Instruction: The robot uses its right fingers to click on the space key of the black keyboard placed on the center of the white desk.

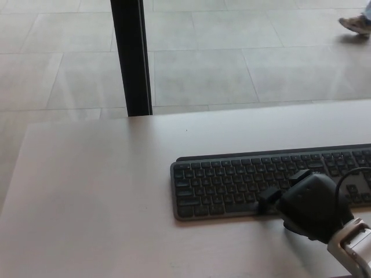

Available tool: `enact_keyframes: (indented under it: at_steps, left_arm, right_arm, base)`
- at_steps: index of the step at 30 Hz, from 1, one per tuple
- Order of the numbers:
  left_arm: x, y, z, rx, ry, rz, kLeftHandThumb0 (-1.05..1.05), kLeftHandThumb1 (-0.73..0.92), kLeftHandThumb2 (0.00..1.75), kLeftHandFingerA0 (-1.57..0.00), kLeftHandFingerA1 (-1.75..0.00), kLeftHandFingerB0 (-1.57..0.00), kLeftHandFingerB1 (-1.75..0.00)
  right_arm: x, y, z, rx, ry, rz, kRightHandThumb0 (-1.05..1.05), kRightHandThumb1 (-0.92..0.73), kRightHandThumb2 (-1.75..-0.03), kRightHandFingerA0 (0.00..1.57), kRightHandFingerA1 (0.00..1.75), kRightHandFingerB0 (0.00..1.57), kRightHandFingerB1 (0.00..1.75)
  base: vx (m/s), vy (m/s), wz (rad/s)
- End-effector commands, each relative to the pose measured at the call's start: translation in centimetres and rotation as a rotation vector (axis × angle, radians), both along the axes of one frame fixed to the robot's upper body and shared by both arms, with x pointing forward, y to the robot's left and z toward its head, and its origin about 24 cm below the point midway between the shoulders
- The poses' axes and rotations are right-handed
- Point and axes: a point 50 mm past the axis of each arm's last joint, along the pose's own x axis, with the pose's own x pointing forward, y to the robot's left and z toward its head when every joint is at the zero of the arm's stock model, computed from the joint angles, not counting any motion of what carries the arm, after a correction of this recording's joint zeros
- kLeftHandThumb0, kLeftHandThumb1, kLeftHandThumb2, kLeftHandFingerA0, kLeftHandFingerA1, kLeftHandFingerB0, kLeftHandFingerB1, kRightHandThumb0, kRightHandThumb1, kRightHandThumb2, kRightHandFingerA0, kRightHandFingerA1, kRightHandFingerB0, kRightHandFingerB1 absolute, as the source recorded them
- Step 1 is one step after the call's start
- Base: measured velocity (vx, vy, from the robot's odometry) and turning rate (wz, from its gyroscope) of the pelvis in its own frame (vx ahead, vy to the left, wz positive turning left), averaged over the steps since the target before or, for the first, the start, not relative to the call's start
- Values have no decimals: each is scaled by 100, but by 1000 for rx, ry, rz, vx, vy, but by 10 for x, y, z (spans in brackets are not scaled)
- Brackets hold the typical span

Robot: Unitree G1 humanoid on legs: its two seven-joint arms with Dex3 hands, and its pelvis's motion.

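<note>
Your black right hand sits loosely curled, holding nothing, one fingertip on the flat black keyboard's bottom row on the white bench. Looks mid-press; can't confirm the space key clicked, and lift-off remains.

The flat black computer keyboard lies on the right half of the pale white desk, running off its right edge. The robot's right hand rests over its near edge. Beyond the desk's far-left part stands a dark upright post
</note>
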Motion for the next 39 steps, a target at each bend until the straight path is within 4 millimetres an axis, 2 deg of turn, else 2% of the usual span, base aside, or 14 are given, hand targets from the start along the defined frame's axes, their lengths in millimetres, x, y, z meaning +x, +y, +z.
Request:
enact_keyframes:
  at_steps: [1, 10, 19, 20, 23, 25, 27, 28, 30, 31, 34, 35, 36, 39]
  left_arm:
    - [-2, 6, 6, 27, -13, 25, -64, 78, 63, -81, -70, -64, -57]
    - [-4, 6, 5, 29, -9, 25, -62, 79, 63, -82, -70, -63, -57]
    - [-9, 7, 2, 24, -9, 33, -64, 78, 63, -81, -70, -62, -58]
    - [-9, 7, 2, 20, -3, 34, -63, 79, 63, -79, -68, -61, -56]
    - [-12, 8, 2, 23, 7, 33, -62, 79, 64, -79, -65, -62, -56]
    - [-12, 8, 2, 28, 11, 26, -62, 80, 64, -79, -64, -65, -56]
    - [-13, 8, 3, 29, 14, 26, -62, 80, 64, -79, -64, -65, -56]
    - [-13, 8, 3, 34, 17, 12, -62, 81, 64, -75, -64, -61, -56]
    - [-13, 8, 2, 25, 12, 30, -62, 80, 64, -78, -66, -62, -56]
    - [-14, 8, 1, 24, 14, 32, -62, 80, 64, -78, -66, -61, -55]
    - [-16, 9, 1, 19, 10, 41, -62, 79, 63, -80, -67, -62, -55]
    - [-16, 9, 1, 22, 12, 38, -62, 80, 64, -79, -65, -62, -55]
    - [-17, 9, 1, 27, 19, 31, -62, 80, 64, -80, -65, -62, -55]
    - [-17, 9, 1, 32, 25, 29, -62, 80, 64, -80, -64, -63, -55]
  right_arm:
    - [-5, -7, -12, -67, 57, -31, -37, -61, -58, 78, 162, 76, 49]
    - [-3, -4, -1, -26, 58, -17, -35, -58, -60, 79, 161, 70, 49]
    - [15, -15, 93, 212, -113, -50, -36, -61, -61, 82, 144, 70, 45]
    - [19, -26, 118, 260, -169, -98, -38, -61, -60, 84, 137, 71, 44]
    - [20, -38, 142, 300, -200, -142, -36, -61, -61, 81, 140, 69, 44]
    - [19, -63, 169, 359, -283, -187, -33, -60, -60, 83, 137, 71, 44]
    - [19, -65, 172, 369, -284, -193, -33, -60, -60, 83, 137, 71, 44]
    - [16, -95, 190, 413, -351, -271, -34, -57, -59, 90, 124, 72, 42]
    - [10, -115, 202, 446, -364, -335, -30, -60, -58, 86, 123, 68, 41]
    - [6, -127, 208, 461, -399, -355, -35, -47, -84, 93, 113, 61, 58]
    - [-6, -147, 218, 503, -451, -403, -38, -45, -86, 100, 121, 65, 62]
    - [-14, -160, 222, 529, -470, -463, -40, -63, -62, 87, 138, 70, 43]
    - [-29, -182, 230, 565, -506, -561, -38, -63, -62, 85, 140, 68, 44]
    - [-48, -212, 231, 601, -563, -662, -32, -59, -61, 93, 141, 71, 45]
  base:
    - [0, 0, 0]
    - [0, 0, 0]
    - [0, 0, 0]
    - [0, 0, 0]
    - [0, 0, 0]
    - [0, 0, 0]
    - [0, 0, 0]
    - [0, 0, 0]
    - [0, 0, 0]
    - [0, 0, 0]
    - [0, 0, 0]
    - [0, 0, 0]
    - [0, 0, 0]
    - [0, 0, 0]
